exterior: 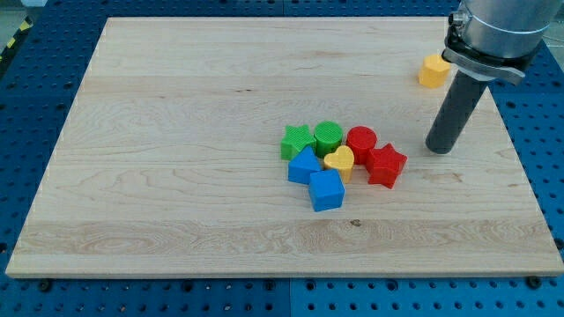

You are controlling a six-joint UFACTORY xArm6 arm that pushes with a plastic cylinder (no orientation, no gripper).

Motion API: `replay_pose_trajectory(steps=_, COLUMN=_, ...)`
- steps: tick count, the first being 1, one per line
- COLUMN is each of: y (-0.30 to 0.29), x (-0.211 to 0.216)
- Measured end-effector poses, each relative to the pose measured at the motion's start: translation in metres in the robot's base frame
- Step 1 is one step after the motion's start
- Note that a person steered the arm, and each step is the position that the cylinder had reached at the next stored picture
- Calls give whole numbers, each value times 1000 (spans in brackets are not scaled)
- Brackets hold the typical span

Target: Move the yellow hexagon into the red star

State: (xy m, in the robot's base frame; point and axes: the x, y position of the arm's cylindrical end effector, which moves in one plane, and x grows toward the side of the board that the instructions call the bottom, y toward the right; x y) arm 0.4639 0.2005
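The yellow hexagon [433, 70] lies alone near the view's top right of the wooden board. The red star [385, 165] sits at the right end of a cluster of blocks in the board's middle. My tip [440, 150] rests on the board between them, below the hexagon and to the right of and slightly above the red star, touching neither.
The cluster holds a red cylinder [360, 142], a yellow heart [339, 161], a green cylinder [328, 136], a green star [296, 141], a blue block [304, 165] and a blue cube [325, 190]. The board's right edge [520, 167] is close to the tip.
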Motion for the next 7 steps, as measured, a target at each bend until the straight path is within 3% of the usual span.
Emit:
replay_pose_trajectory(steps=4, y=61, x=-60)
replay_pose_trajectory(steps=7, y=75, x=-163)
